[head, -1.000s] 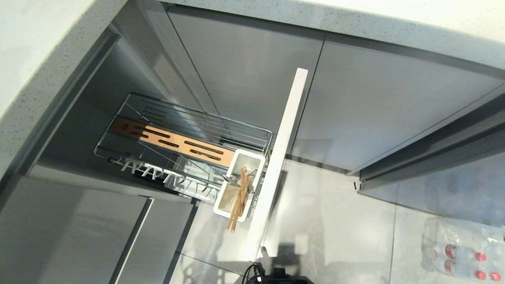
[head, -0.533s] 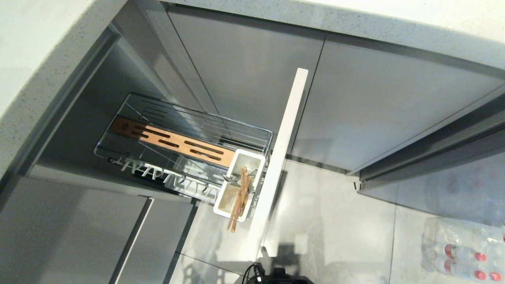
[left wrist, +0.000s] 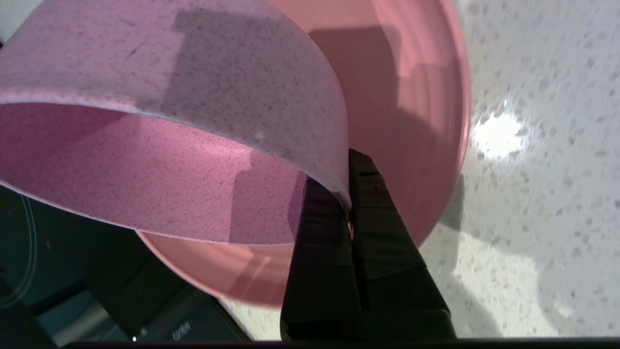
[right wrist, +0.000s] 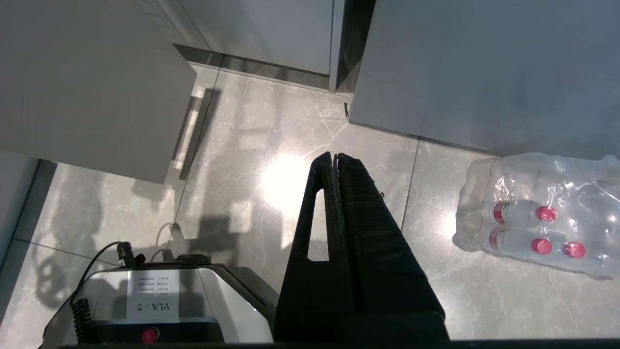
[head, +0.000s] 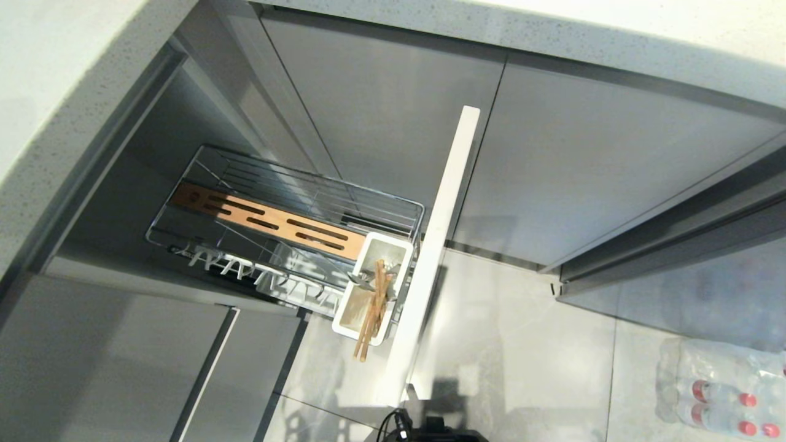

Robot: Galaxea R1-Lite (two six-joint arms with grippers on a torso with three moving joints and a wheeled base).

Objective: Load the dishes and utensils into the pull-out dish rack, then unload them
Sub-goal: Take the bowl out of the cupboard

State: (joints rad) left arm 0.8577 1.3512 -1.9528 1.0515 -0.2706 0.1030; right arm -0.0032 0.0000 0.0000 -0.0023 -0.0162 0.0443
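Observation:
My left gripper [left wrist: 346, 186] is shut on the rim of the small pink bowl [left wrist: 169, 97], one finger inside and one outside. The bowl hangs tilted over the wide pink plate [left wrist: 411, 97], which lies on a speckled white countertop [left wrist: 557, 194]. In the head view the pull-out dish rack [head: 295, 202] stands drawn out behind its pale front panel [head: 436, 245]. The wooden chopsticks [head: 374, 307] and the silver spoon [head: 362, 281] stand in its white utensil cup [head: 368, 248]. The white pronged tray [head: 245, 270] holds nothing. My right gripper [right wrist: 336, 157] is shut and parked over the floor.
Grey cabinet fronts surround the rack, with the counter edge [head: 61, 123] above it. A shrink-wrapped pack of bottles [head: 718, 387] lies on the tiled floor at the right. A dark flat surface [left wrist: 48, 271] borders the countertop beside the plate. My base [right wrist: 160, 300] shows below the right arm.

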